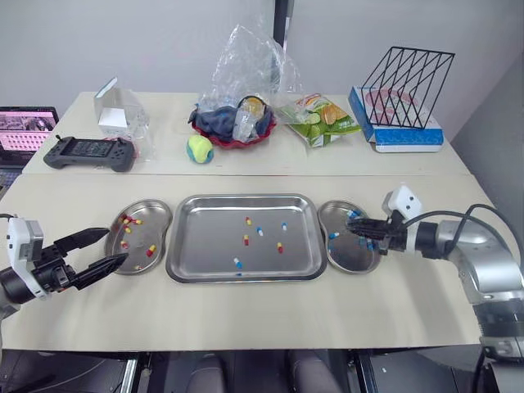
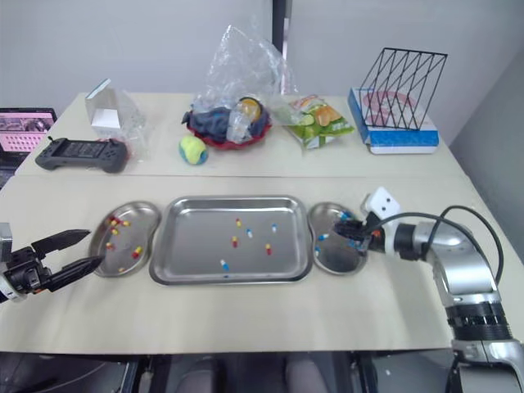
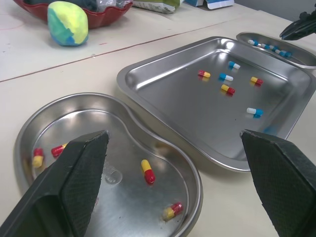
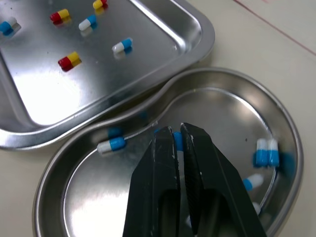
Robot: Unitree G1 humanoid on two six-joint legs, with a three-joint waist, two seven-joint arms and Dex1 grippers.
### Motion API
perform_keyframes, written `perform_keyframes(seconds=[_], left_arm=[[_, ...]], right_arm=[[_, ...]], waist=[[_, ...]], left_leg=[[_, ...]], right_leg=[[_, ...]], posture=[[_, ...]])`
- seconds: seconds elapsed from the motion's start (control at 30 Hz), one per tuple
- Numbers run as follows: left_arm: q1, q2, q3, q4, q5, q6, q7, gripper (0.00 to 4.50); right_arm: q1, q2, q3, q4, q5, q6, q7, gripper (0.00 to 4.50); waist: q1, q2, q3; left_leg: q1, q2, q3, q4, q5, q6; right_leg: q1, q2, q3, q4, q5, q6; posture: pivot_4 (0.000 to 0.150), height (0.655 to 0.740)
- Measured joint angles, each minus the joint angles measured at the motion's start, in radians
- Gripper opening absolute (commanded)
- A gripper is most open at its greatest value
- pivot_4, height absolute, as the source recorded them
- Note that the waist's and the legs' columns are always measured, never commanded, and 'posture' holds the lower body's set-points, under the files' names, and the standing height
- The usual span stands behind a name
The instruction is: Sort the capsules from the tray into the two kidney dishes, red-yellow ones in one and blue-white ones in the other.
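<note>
Beige table (image 1: 246, 315), steel tray (image 1: 213, 237), pale wall (image 1: 123, 41) behind

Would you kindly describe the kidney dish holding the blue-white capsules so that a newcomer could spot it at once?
Find the large rectangular steel tray at the middle of the near table. Beside it, on the robot's right, lies a small kidney-shaped steel dish under the right end effector. Unlike its twin across the tray, it holds only blue-white capsules, no red-yellow ones.
</note>
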Motion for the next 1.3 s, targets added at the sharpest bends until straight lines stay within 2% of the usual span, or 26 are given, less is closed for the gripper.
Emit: perform_keyframes(seconds=[0.13,0.4,0.57,0.77,0.97,1.13,1.3], left_arm=[[-0.011,0.0,-0.017,0.001,0.006,-0.01,-0.001,4.5],[-0.026,0.0,-0.037,0.013,0.022,-0.022,-0.018,4.5],[-0.038,0.0,-0.04,0.018,0.034,-0.022,-0.025,4.5],[-0.059,0.011,-0.04,0.052,0.039,-0.025,-0.032,4.5],[-0.069,0.023,-0.031,0.091,0.04,-0.051,-0.032,4.5],[-0.075,0.023,-0.022,0.118,0.041,-0.072,-0.028,4.5],[-0.075,0.023,-0.016,0.139,0.045,-0.099,-0.026,4.5]], right_arm=[[0.004,0.006,0.001,-0.009,-0.002,0.006,-0.035,0.05],[0.028,-0.015,-0.01,-0.005,0.012,0.014,-0.02,2.81],[0.038,-0.076,-0.098,0.008,0.063,0.003,0.031,4.49],[0.038,-0.108,-0.179,0.105,0.084,-0.062,0.037,4.49],[-0.003,-0.151,-0.338,0.405,0.07,-0.267,-0.038,4.49],[0.026,-0.152,-0.361,0.551,0.038,-0.383,-0.082,4.49],[0.043,-0.138,-0.361,0.579,0.048,-0.412,-0.064,4.49]], waist=[[0.001,0.0,0.0],[0.009,0.0,0.0],[0.019,0.0,0.0],[0.024,0.0,0.0],[0.028,0.0,0.0],[0.023,0.001,0.0],[0.017,0.002,0.0]], left_leg=[[0.0,0.0,0.0,0.0,0.0,0.0],[0.0,0.0,0.0,0.001,0.0,0.0],[0.0,0.0,0.0,0.001,0.0,0.0],[0.001,0.0,0.0,0.001,0.0,0.0],[0.002,0.0,0.0,0.001,0.0,0.0],[0.007,0.0,0.001,0.0,0.0,0.0],[0.011,0.0,0.001,0.0,0.0,0.0]], right_leg=[[0.0,0.0,0.0,0.0,0.0,0.0],[0.001,0.0,0.0,0.0,0.0,0.0],[0.001,0.0,0.0,0.0,0.0,0.0],[0.002,0.0,0.0,-0.001,0.0,0.0],[0.004,-0.001,-0.001,-0.001,0.0,0.0],[0.009,0.0,0.0,-0.002,0.0,0.0],[0.012,0.0,0.0,-0.003,0.0,0.0]], posture=[[0.15,0.7174],[0.15,0.7174],[0.15,0.7174],[0.15,0.7174],[0.15,0.7174],[0.15,0.7174],[0.15,0.7174]])
